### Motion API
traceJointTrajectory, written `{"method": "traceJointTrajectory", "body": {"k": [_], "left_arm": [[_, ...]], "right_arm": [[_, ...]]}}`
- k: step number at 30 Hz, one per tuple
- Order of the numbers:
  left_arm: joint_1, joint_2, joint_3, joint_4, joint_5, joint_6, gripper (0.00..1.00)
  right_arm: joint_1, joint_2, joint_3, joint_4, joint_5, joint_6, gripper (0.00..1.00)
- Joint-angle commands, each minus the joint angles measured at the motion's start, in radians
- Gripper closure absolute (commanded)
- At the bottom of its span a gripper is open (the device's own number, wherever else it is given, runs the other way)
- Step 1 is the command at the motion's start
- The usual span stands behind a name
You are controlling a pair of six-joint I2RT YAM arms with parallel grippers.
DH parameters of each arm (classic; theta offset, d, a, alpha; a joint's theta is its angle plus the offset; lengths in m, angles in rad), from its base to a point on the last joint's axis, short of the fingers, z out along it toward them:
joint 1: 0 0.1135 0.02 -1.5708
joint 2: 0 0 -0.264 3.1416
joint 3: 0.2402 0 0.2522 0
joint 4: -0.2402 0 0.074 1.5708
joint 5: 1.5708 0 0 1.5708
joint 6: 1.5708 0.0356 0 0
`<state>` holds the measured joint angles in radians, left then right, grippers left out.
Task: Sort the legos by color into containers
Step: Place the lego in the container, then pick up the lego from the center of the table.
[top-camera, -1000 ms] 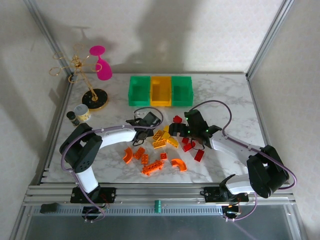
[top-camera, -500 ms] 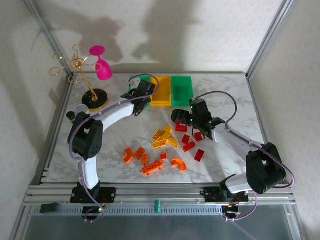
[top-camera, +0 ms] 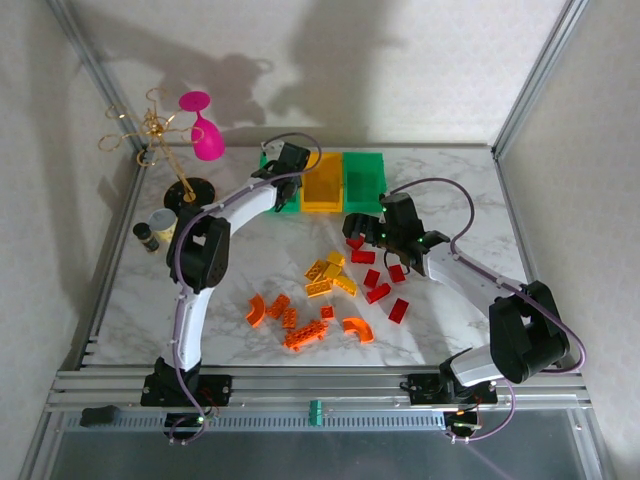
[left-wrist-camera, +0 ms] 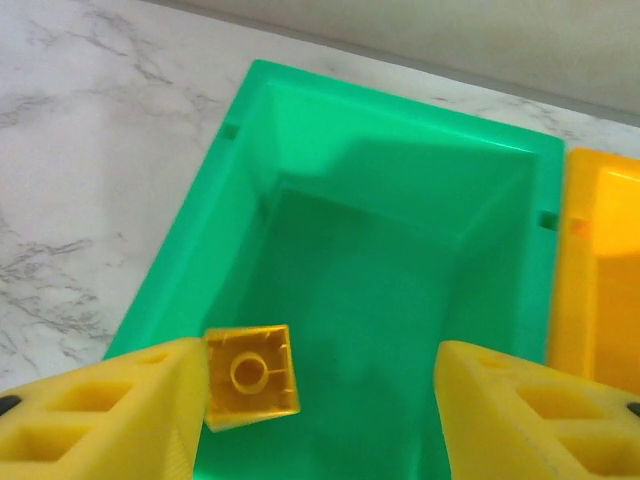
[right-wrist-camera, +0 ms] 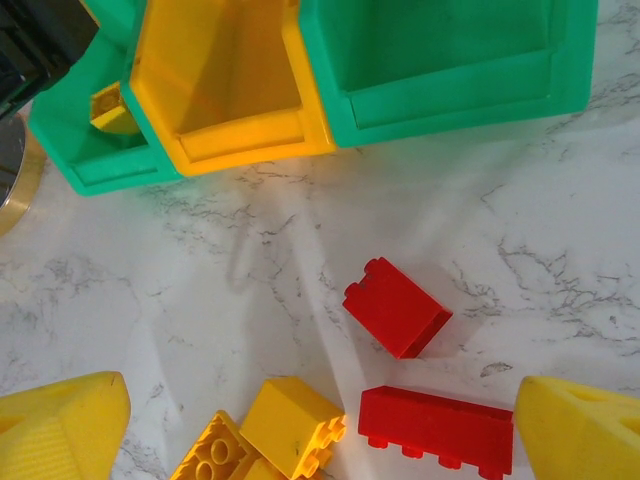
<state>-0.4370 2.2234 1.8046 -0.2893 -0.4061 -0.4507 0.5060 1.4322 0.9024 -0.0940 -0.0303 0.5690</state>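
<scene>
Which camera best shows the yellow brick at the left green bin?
The left wrist view: the yellow brick is close, hollow underside visible, with the green bin behind. The right wrist view shows it tiny; top view: too small to tell.

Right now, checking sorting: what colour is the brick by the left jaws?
The brick is yellow; left wrist view.

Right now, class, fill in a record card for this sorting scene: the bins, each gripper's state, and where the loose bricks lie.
bins: left green bin, yellow-orange bin, right green bin, in a row at the far side of the table
left arm: left gripper open, above the left green bin
released piece: yellow brick beside one finger, within the bin's outline; resting or falling cannot be told
right arm: right gripper open, over two red bricks
unsorted: yellow cluster, orange pieces
</scene>
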Motion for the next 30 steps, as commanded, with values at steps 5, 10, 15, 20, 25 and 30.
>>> {"method": "traceJointTrajectory", "body": {"k": [5, 10, 15, 20, 25, 30], "left_arm": [[-0.048, -0.283, -0.252, 0.024, 0.234, -0.006, 0.38], [-0.129, -0.415, -0.422, -0.016, 0.309, 0.003, 0.36], [-0.233, -0.446, -0.528, -0.093, 0.315, 0.020, 0.35], [-0.307, -0.446, -0.603, -0.148, 0.231, 0.010, 0.37], [-0.332, -0.482, -0.691, -0.124, 0.299, 0.017, 0.38], [-0.350, -0.460, -0.695, -0.138, 0.306, 0.041, 0.37]], "right_arm": [[-0.013, -0.080, -0.026, -0.050, -0.035, -0.022, 0.01], [-0.034, -0.153, -0.097, -0.096, -0.080, -0.009, 0.01], [-0.048, -0.225, -0.157, -0.144, -0.090, 0.001, 0.01], [-0.053, -0.270, -0.202, -0.153, -0.102, 0.017, 0.01], [-0.052, -0.278, -0.217, -0.156, -0.103, 0.020, 0.01], [-0.053, -0.262, -0.218, -0.145, -0.114, 0.025, 0.01]]}}
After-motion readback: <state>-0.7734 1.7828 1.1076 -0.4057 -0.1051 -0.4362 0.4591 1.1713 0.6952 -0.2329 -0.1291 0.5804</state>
